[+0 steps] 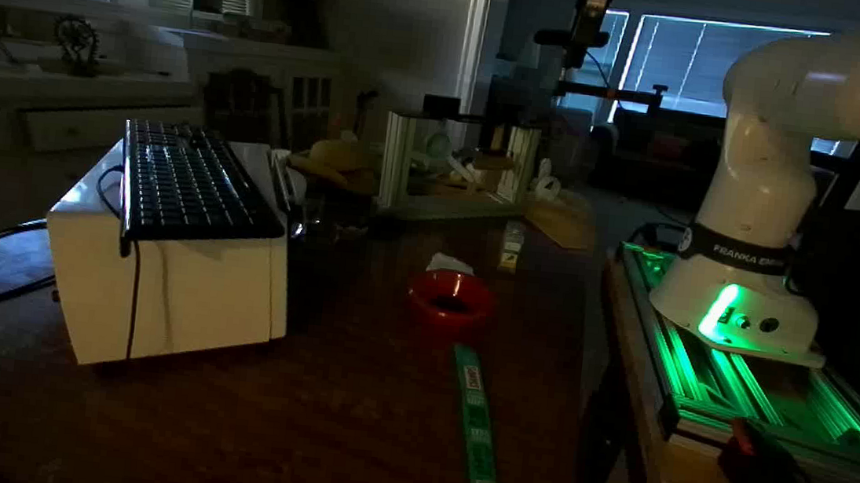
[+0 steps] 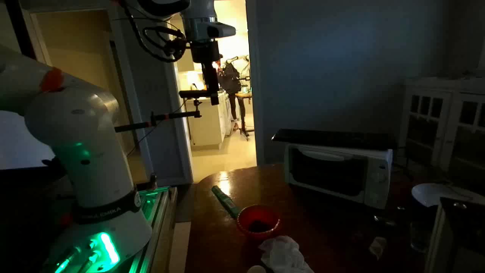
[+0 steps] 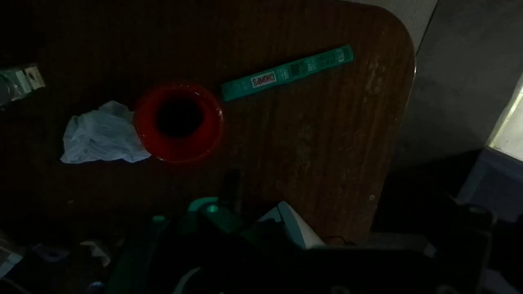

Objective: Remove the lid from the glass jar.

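Note:
A clear, upright jar-like container (image 1: 511,246) with a yellowish lower part stands behind the red bowl in an exterior view. It also shows at the left edge of the wrist view (image 3: 20,83), partly cut off. A pale round top, likely its lid (image 2: 256,269), shows at the bottom edge in an exterior view. It is too dark to tell the lid's details or whether the container is glass. My gripper (image 2: 215,101) hangs pointing down, high above the table and apart from the container. In the wrist view its fingers are lost in the dark, so their opening cannot be told.
A red bowl (image 3: 178,122) sits beside a crumpled white plastic bag (image 3: 102,134). A green stick packet (image 3: 288,72) lies on the table (image 3: 327,134). A white toaster oven (image 2: 337,174) has a keyboard (image 1: 191,179) on top. A metal frame (image 1: 453,208) stands farther back.

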{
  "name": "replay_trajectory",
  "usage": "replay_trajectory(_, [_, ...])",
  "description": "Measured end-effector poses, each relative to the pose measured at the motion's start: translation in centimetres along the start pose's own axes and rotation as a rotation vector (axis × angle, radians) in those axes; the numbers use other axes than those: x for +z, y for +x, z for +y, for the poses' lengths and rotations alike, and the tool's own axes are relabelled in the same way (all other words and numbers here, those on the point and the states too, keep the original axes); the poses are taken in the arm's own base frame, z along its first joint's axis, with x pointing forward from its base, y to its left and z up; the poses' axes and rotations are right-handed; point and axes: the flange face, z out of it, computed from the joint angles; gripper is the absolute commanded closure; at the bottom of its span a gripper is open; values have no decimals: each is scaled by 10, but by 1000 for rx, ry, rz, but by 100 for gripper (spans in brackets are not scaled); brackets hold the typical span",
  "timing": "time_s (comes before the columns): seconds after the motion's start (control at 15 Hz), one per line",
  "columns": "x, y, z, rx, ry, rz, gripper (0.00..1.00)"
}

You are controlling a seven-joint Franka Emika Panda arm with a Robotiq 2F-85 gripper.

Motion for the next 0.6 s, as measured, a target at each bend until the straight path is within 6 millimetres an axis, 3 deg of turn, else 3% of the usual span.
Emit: replay_trajectory(0.6, [0,2,6,42,-5,1,0])
